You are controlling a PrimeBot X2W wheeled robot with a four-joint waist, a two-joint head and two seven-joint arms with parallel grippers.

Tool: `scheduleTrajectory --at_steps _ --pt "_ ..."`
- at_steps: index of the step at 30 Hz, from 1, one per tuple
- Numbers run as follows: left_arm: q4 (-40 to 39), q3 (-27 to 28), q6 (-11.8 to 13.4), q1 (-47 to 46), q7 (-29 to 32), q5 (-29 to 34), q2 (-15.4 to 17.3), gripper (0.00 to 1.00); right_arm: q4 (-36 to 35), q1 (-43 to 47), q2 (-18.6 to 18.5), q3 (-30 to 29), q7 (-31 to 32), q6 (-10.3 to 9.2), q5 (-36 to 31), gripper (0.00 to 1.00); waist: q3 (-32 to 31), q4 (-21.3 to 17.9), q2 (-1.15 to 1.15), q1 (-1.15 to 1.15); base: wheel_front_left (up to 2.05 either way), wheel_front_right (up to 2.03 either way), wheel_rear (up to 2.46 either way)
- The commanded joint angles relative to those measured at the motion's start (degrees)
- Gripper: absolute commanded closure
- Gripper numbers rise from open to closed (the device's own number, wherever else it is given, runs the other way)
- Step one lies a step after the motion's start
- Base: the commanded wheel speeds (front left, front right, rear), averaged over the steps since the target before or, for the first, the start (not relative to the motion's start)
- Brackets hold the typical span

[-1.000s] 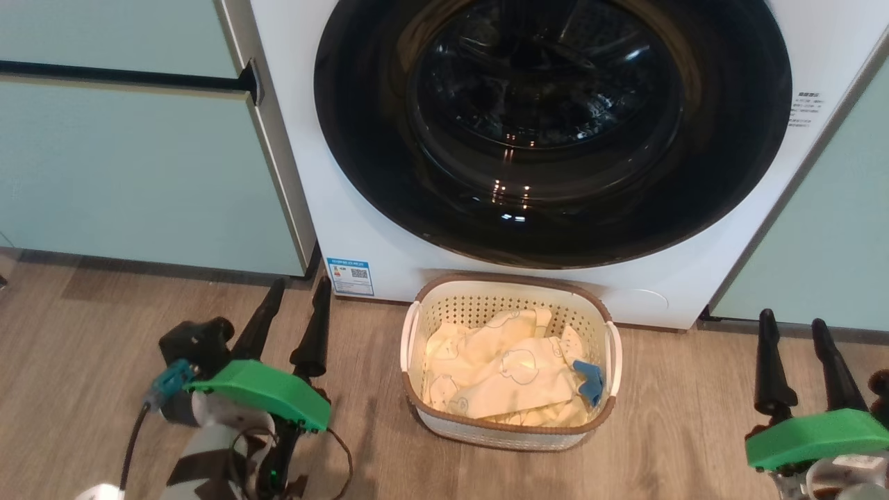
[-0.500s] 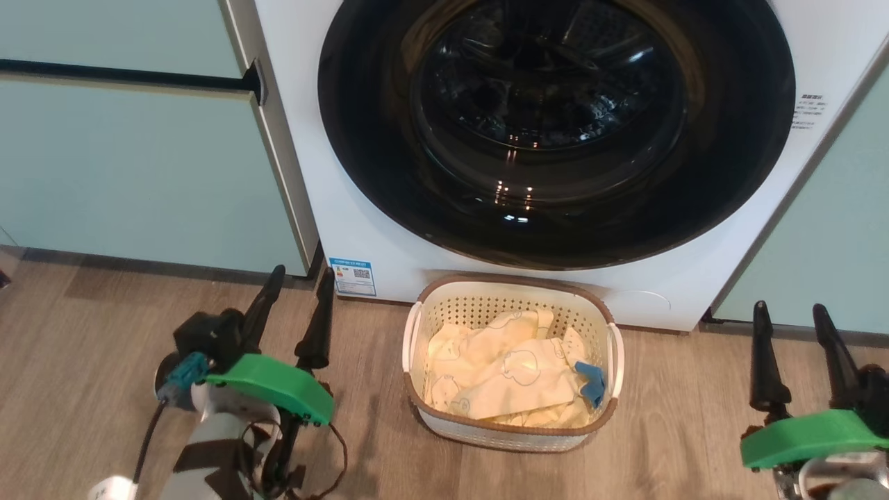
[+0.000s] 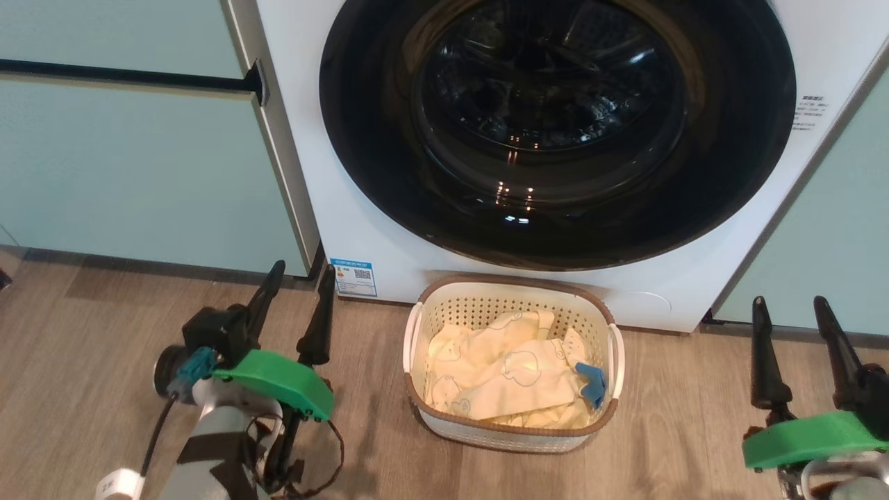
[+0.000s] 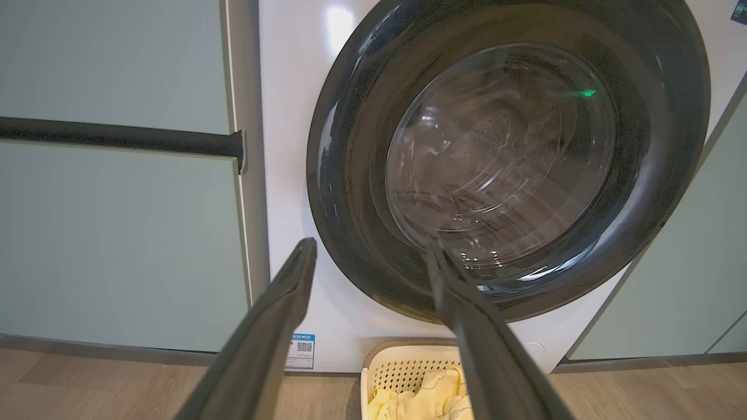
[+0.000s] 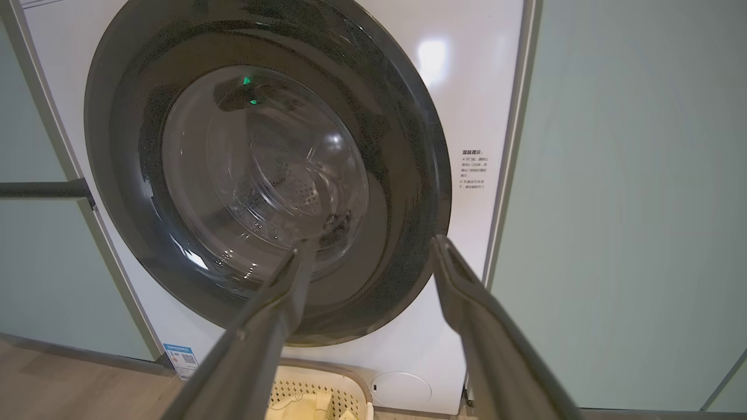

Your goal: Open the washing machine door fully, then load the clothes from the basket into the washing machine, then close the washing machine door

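The left gripper (image 3: 303,267) has its two dark fingers spread wide with nothing between them. It hovers over the wooden floor (image 3: 83,361) at the lower left of the head view, fingertips aimed toward the bottom left corner of the washing machine (image 3: 375,229). In the left wrist view one finger crosses the white front panel and the other crosses the lower rim of the washing machine door (image 3: 555,139); whether either touches cannot be told. The right gripper (image 3: 790,301) is likewise spread and empty, low at the right, its tips pointing at the seam where the machine meets a pale-green cabinet (image 3: 826,229).

Between the two grippers and well apart from both, the basket (image 3: 500,305) rests on the floor, just in front of the machine and below the door. The clothes (image 3: 514,378) lie heaped inside it: cream-yellow garments with outlined cartoon prints, and a small blue piece (image 3: 592,383) against the right wall. The door is closed flush against the machine, its glossy black ring framing the glass bowl, through which the steel drum shows dimly. A blue-white sticker (image 3: 351,276) sits at the machine's lower left corner, near the left fingertips. Pale-green cabinet doors (image 3: 139,167) stand left of the machine.
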Motion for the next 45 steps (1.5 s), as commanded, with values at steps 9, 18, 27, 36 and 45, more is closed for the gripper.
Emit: scheduleTrajectory --at_steps 9,18,27,36,45 --pt "-1.25 2.73 0.8 -3.26 -0.6 -1.48 1.32 0.0 -0.16 -3.01 -1.16 0.57 -0.55 0.22 3.34 0.0 0.09 0.08 0.0 0.0 0.0 0.0 0.0" --pt "-0.6 3.3 1.25 -3.41 -0.6 -1.2 1.31 0.0 0.63 -3.21 -1.16 0.84 -0.55 0.22 3.81 0.0 0.26 0.0 0.0 0.0 0.0 0.0 0.0" --pt "-0.39 3.22 1.34 -3.36 -0.6 -1.47 1.31 0.0 0.88 -3.22 -1.16 1.08 -0.55 0.22 4.2 0.0 0.29 -0.09 0.0 0.0 0.0 0.0 0.0" --pt "-0.15 2.96 1.27 -3.27 -0.6 -1.35 1.31 0.0 1.2 -3.09 -1.16 1.17 -0.55 0.22 4.57 0.0 0.09 -0.16 0.0 0.0 0.2 0.21 -0.42" --pt "-0.28 2.98 1.43 -3.22 -0.6 -1.31 1.31 0.0 1.51 -3.13 -1.16 1.23 -0.55 0.22 5.08 0.0 0.05 -0.13 0.0 0.0 0.83 0.83 -1.66"
